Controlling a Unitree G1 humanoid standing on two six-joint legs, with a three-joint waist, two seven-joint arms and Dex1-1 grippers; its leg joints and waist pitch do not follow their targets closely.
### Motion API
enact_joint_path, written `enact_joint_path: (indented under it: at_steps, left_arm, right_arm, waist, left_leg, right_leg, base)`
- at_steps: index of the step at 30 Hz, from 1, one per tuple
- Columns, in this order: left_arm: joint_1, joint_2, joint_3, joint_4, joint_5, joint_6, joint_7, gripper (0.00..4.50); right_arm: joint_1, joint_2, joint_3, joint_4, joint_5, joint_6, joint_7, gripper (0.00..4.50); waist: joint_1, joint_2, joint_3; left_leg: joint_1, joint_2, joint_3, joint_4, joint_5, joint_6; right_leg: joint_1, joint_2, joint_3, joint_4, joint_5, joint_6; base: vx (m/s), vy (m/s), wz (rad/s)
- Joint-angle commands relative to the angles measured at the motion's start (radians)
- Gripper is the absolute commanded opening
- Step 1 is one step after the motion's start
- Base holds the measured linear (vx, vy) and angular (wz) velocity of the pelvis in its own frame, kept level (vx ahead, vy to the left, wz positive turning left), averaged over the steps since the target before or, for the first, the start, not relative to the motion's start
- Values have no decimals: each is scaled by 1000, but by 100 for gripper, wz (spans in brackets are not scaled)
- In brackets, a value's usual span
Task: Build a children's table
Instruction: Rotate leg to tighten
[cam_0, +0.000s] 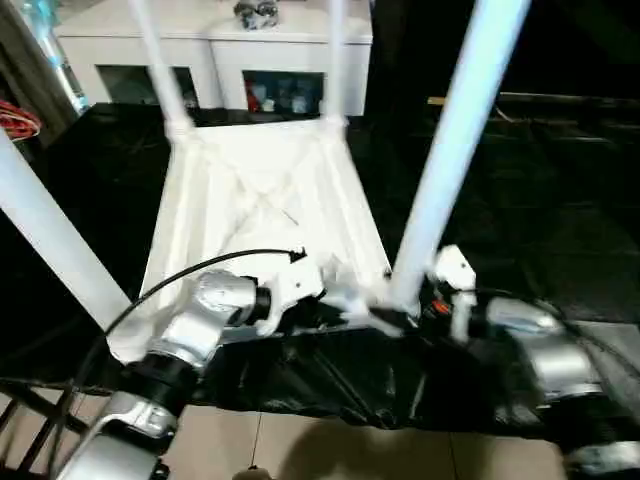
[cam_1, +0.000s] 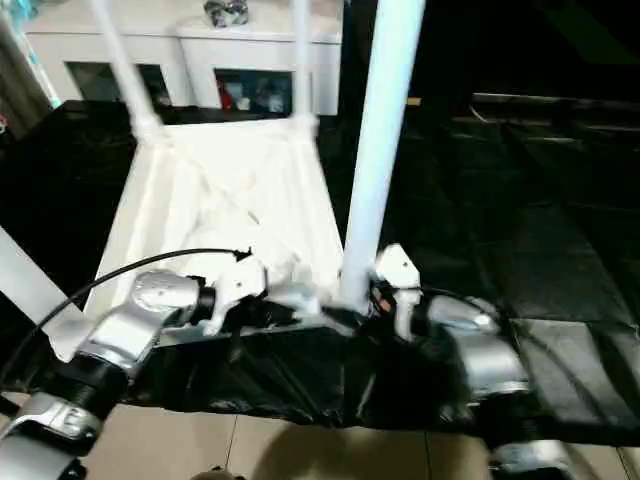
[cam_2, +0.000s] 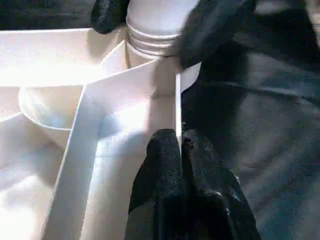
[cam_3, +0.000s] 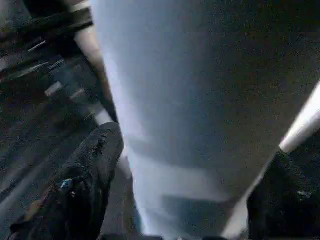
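Steadying the upturned tabletop (cam_0: 265, 215) seems to be our left gripper's (cam_2: 181, 150) job: its two black fingers are pinched shut on a thin upright rib at the near edge, which should keep the top from sliding on the dark cloth (cam_0: 520, 200) while a leg is worked in. Our right gripper (cam_3: 185, 175) stands wide around the near-right leg (cam_0: 455, 150), one finger (cam_3: 85, 175) on either side of the shaft low down by its flared end (in the left wrist view those same black fingers flank the ridged collar where the leg enters the corner socket). We cannot tell whether the pads press the leg or merely bracket it; the spread suits a thick round shaft either way.

The tabletop lies ribbed side up in the centre of the head views, its long axis running away from us toward the white cabinet (cam_0: 215, 45) at the top of the frame. Two far legs (cam_0: 160, 70) rise from the far corners, and another leg (cam_0: 50, 240) slants up at the left edge from the near-left corner. All four appear to stand in their sockets, so we judge the work is down to seating this last one firmly. The near-right leg sits between our right gripper's fingers, just right of our left gripper.
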Motion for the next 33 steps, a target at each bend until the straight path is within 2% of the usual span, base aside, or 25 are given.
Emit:
enact_joint_path:
  at_steps: [1, 3, 6, 7, 8, 13, 14, 15, 23, 30, 33]
  left_arm:
    - [-20, -20, -27, -10, -12, -23, -7, 0]
    - [-24, 3, -34, -10, -28, -26, -64, 0]
    - [-24, 10, -36, -15, -34, -24, -82, 0]
    - [-24, 15, -37, -19, -42, -21, -106, 0]
    - [-24, 17, -36, -20, -45, -20, -116, 0]
    - [-33, 25, -36, -12, -57, -23, -151, 0]
    - [-35, 26, -37, -9, -57, -24, -153, 0]
    - [-35, 26, -37, -9, -57, -24, -153, 0]
    - [-43, 28, -27, 12, -50, -40, -141, 0]
    - [-38, 26, -21, 11, -51, -36, -133, 0]
    - [-46, 4, 2, 21, -50, -24, -66, 0]
  right_arm:
    - [11, 22, 101, -53, 20, 12, 121, 353]
    - [2, -8, 125, -74, 40, 28, 207, 353]
    - [-1, -16, 133, -80, 43, 26, 228, 353]
    - [-3, -21, 138, -85, 44, 20, 252, 353]
    - [-5, -23, 139, -85, 44, 17, 260, 353]
    - [-10, -32, 148, -89, 49, 32, 290, 340]
    - [-10, -32, 149, -90, 49, 34, 294, 313]
    - [-10, -32, 149, -90, 49, 34, 294, 313]
    - [13, -32, 166, -105, 40, 14, 307, 257]
    - [21, -27, 167, -112, 43, 17, 298, 253]
    - [38, 5, 143, -109, 45, 29, 225, 252]
  waist:
    - [0, -12, -53]
    - [7, -17, -51]
    - [12, -14, -52]
    - [12, -20, -52]
    - [14, -17, -53]
    - [14, -17, -54]
    - [15, -17, -55]
    - [15, -21, -55]
    - [23, -18, -55]
    - [25, -17, -56]
    - [27, -16, -55]
  left_leg:
    - [-2, 45, -7, -56, -223, 85]
    - [-1, 45, -7, -57, -225, 82]
    - [1, 48, -7, -57, -224, 79]
    - [0, 47, -7, -58, -223, 79]
    - [0, 47, -8, -58, -218, 76]
    - [0, 47, -7, -55, -201, 78]
    - [0, 46, -7, -54, -199, 78]
    - [-1, 46, -6, -54, -197, 79]
    - [0, 45, -7, -53, -193, 76]
    - [0, 45, -7, -52, -191, 77]
    - [0, 45, -7, -53, -193, 74]
  right_leg:
    - [47, -65, 51, -65, -228, -191]
    - [46, -67, 51, -67, -247, -192]
    - [44, -68, 52, -65, -256, -193]
    - [44, -68, 52, -66, -257, -193]
    - [44, -69, 51, -64, -256, -195]
    - [45, -68, 51, -60, -224, -203]
    - [45, -68, 51, -60, -220, -205]
    - [46, -68, 51, -60, -220, -205]
    - [46, -69, 51, -60, -239, -193]
    - [45, -67, 51, -59, -229, -195]
    - [45, -67, 51, -61, -238, -189]
  base:
    - [0, 0, 0]
    - [0, 0, 0]
    - [0, 0, 0]
    - [0, 0, 0]
    - [0, 0, 0]
    - [0, 0, 0]
    - [0, 0, 0]
    - [0, 0, 0]
    - [0, 0, 0]
    - [0, 0, 0]
    - [0, 0, 0]
